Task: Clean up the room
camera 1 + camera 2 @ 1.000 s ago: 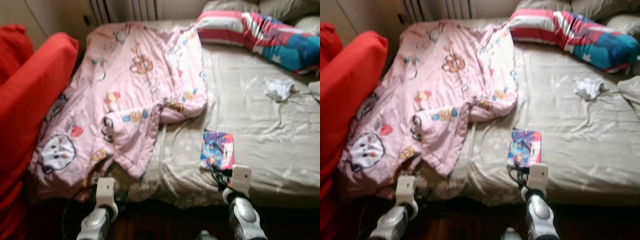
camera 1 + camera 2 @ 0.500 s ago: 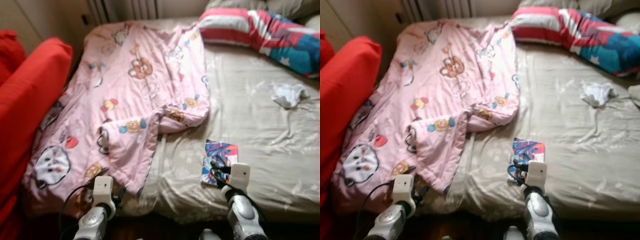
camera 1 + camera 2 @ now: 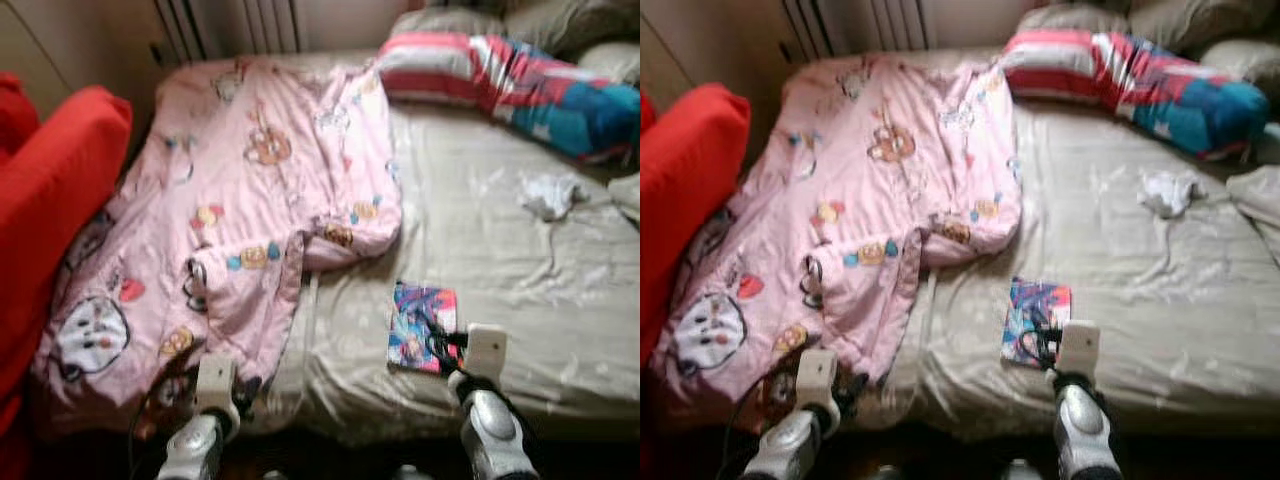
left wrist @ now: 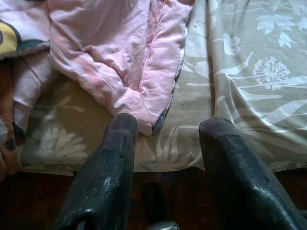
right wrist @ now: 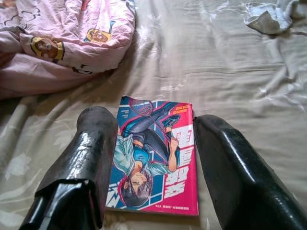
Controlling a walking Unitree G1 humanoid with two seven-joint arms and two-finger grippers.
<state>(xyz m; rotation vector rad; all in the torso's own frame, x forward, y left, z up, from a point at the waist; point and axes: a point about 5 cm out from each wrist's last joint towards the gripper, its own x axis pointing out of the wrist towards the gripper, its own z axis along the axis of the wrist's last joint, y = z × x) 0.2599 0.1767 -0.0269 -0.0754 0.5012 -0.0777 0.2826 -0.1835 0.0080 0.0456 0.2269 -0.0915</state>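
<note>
book [image 5: 153,158] lies flat near the bed's [image 3: 520,250] front edge | right gripper [image 5: 153,167] fingers apart on both sides, lined up to grab | left gripper [image 4: 168,163] apart by the blanket [image 3: 240,200]

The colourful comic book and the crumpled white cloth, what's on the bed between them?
Only bare, wrinkled beige sheet between comic book and white cloth, in the right wrist view.

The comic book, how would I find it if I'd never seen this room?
Look at the bed with the beige flowered sheet. Near its front edge, right of the pink blanket, the comic book lies flat, with the open right gripper just over it. It is the only flat, glossy thing there, with a cartoon figure on a bright blue and pink cover.
</note>
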